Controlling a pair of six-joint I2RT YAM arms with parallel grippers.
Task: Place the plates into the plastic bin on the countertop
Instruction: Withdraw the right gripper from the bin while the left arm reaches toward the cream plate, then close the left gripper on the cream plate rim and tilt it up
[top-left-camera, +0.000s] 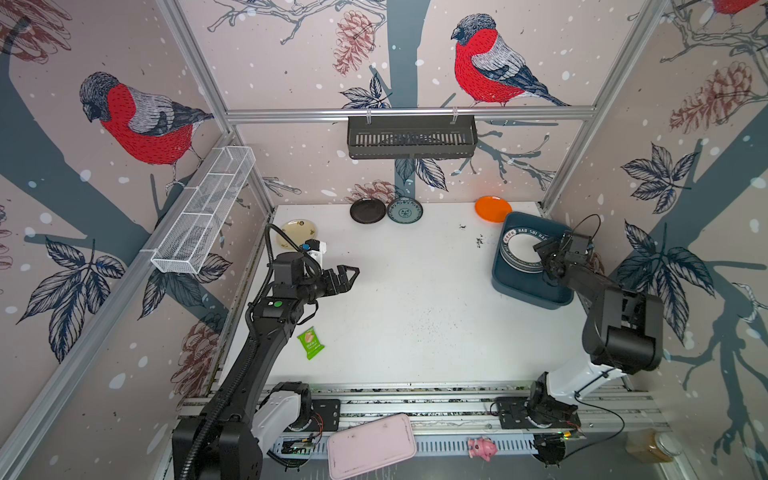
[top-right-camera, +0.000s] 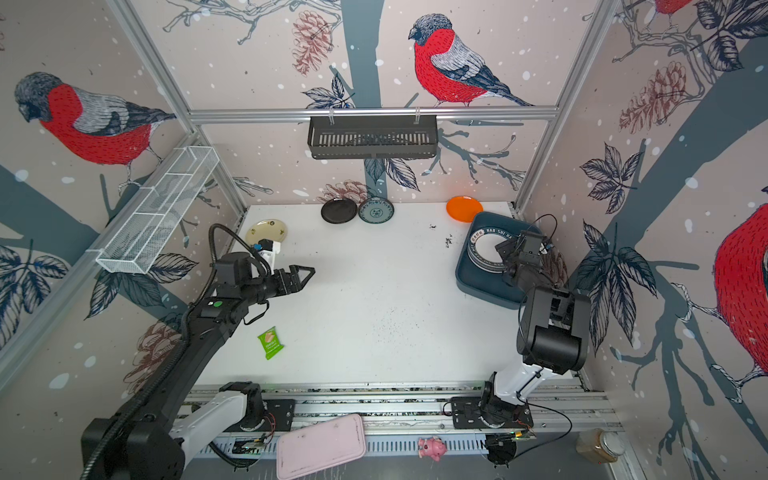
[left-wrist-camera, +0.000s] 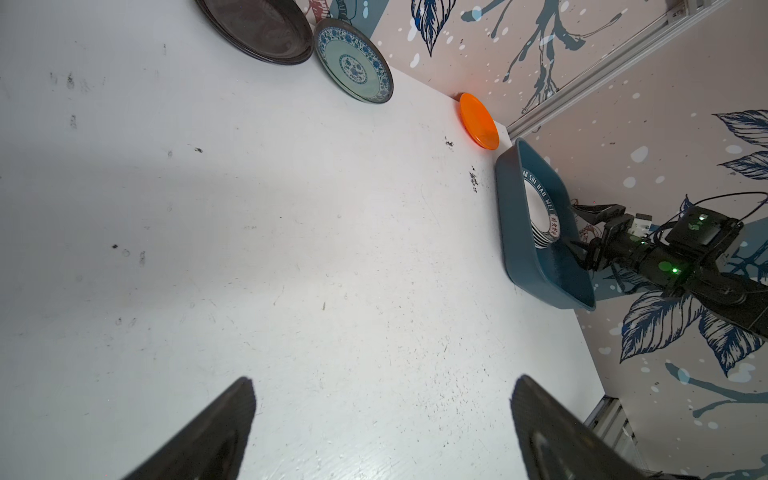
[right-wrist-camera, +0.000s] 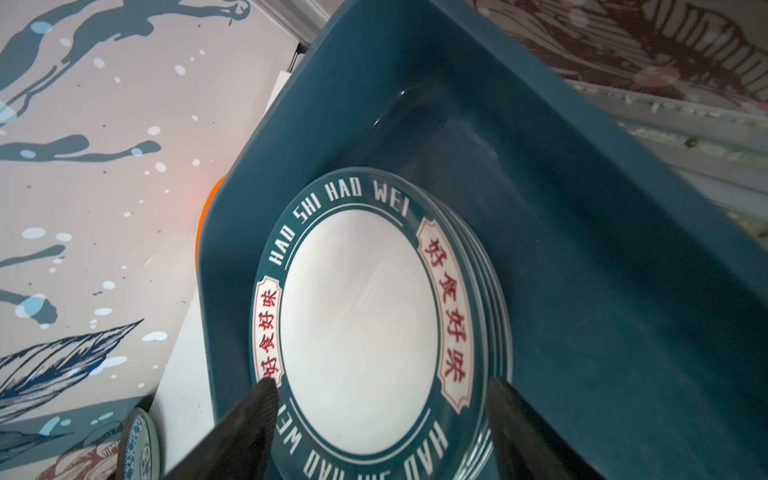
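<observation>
Fingers (right-wrist-camera: 249, 419) of the right gripper (right-wrist-camera: 381, 386) stood apart, holding nothing, over the near rim of the top plate (right-wrist-camera: 357, 316) in the bin (right-wrist-camera: 602, 291). Whether their tips touched that plate could not be told. The plate, white with a dark teal lettered rim, lay flat on the one stack (right-wrist-camera: 496, 324) at the bin's far end. The stack's edges showed several plates beneath, packed too tightly to count surely. The one bin sat at the right edge of the bench (top-left-camera: 415, 311), toward its far right corner.

The left gripper (top-left-camera: 352, 275) had its fingers (left-wrist-camera: 224, 424) spread wide and empty above the bench, near the left edge.

Four plates lay loose on the bench. One cream plate (top-left-camera: 293, 232) lay at the left edge toward the far left corner, partly hidden by the left arm (top-left-camera: 266, 332). One black plate (top-left-camera: 368, 210) and one patterned plate (top-left-camera: 404, 210) lay side by side at the far edge, rims touching or nearly so. One orange plate (top-left-camera: 493, 209) lay at the far edge, just beside the bin's far corner.

One green packet (top-left-camera: 311, 343) lay near the left edge. Beyond the front edge were one pink tray (top-left-camera: 371, 444), one pink toy (top-left-camera: 482, 448) and one jar (top-left-camera: 650, 446). Two baskets hung on the walls: one black basket (top-left-camera: 411, 137) and one mesh basket (top-left-camera: 203, 208).
</observation>
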